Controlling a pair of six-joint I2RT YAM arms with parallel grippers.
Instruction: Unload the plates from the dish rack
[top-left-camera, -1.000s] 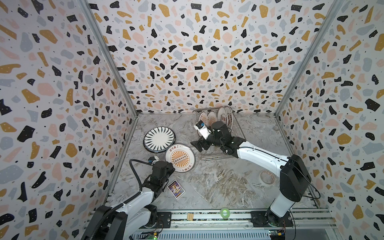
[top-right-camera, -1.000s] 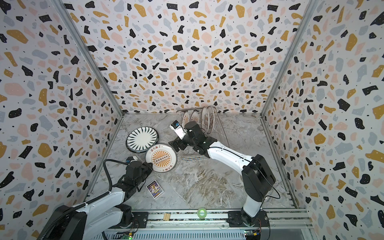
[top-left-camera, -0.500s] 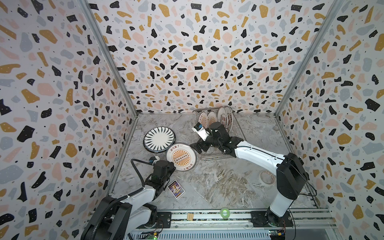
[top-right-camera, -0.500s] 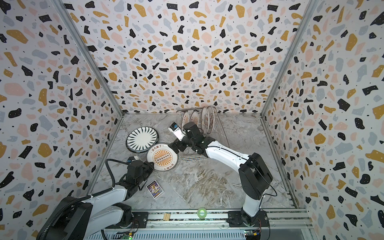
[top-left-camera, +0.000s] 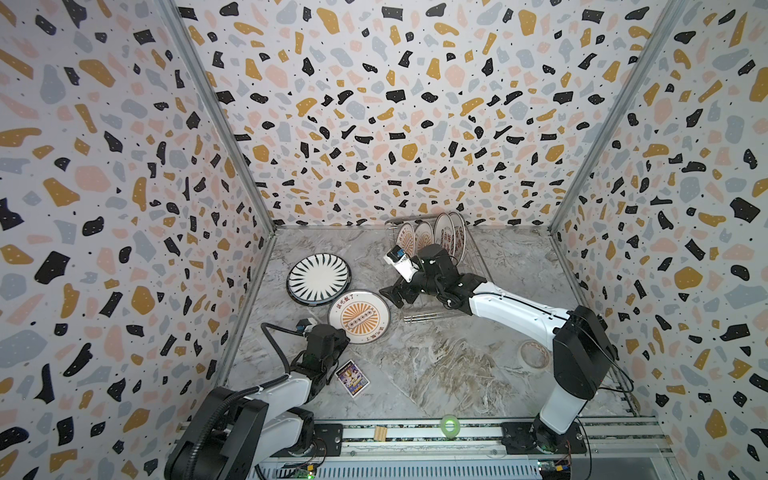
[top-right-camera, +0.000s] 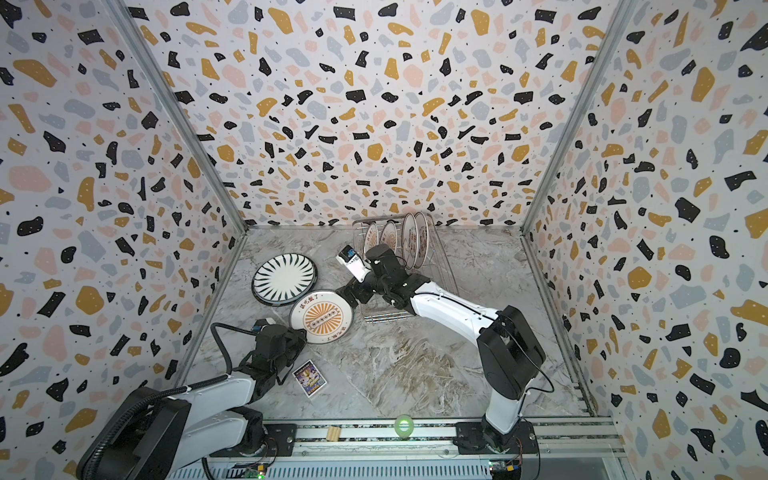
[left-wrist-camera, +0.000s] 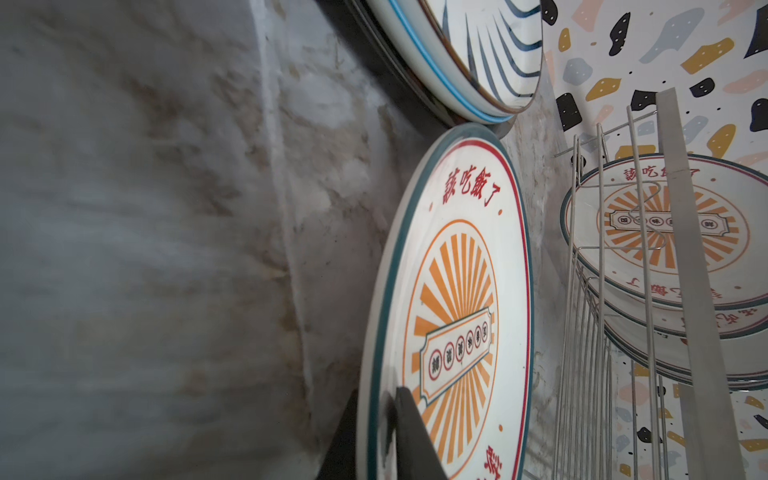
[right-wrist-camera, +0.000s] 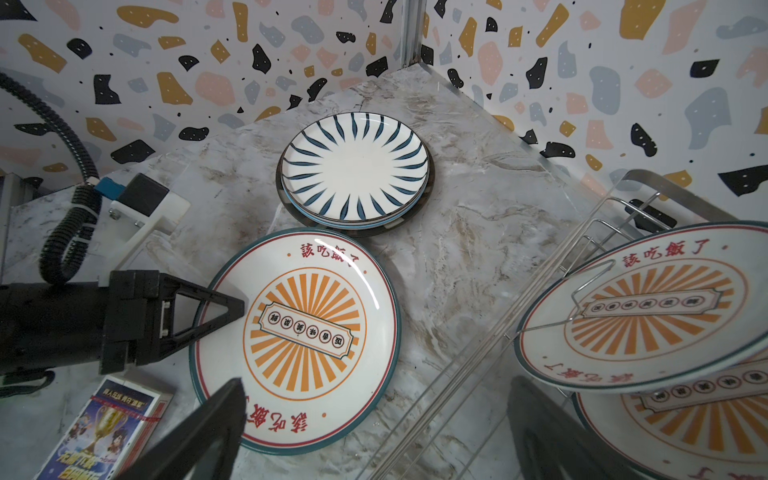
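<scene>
A sunburst plate (top-left-camera: 359, 316) (top-right-camera: 322, 316) (right-wrist-camera: 299, 328) lies on the marble table. My left gripper (top-left-camera: 338, 334) (top-right-camera: 299, 336) (left-wrist-camera: 374, 399) is starting to open around its near rim, one finger over the face and one beneath. Behind it, a black-striped plate (top-left-camera: 319, 277) (right-wrist-camera: 355, 166) rests on a dark-rimmed one. Several plates (top-left-camera: 432, 237) (top-right-camera: 399, 239) (right-wrist-camera: 648, 303) stand upright in the dish rack (top-left-camera: 432, 318) (right-wrist-camera: 478, 340). My right gripper (top-left-camera: 395, 295) (top-right-camera: 357, 291) (right-wrist-camera: 374, 436) hangs open and empty above the rack's front left corner.
A purple card (top-left-camera: 352, 378) (right-wrist-camera: 99, 436) lies just right of my left arm. A clear tape roll (top-left-camera: 535, 354) sits by the right arm's elbow. A green tape roll (top-left-camera: 449, 424) rests on the front rail. Patterned walls close in three sides.
The right gripper has drifted slightly left by the rack's front end. The left gripper and both table plates stay where they were.
</scene>
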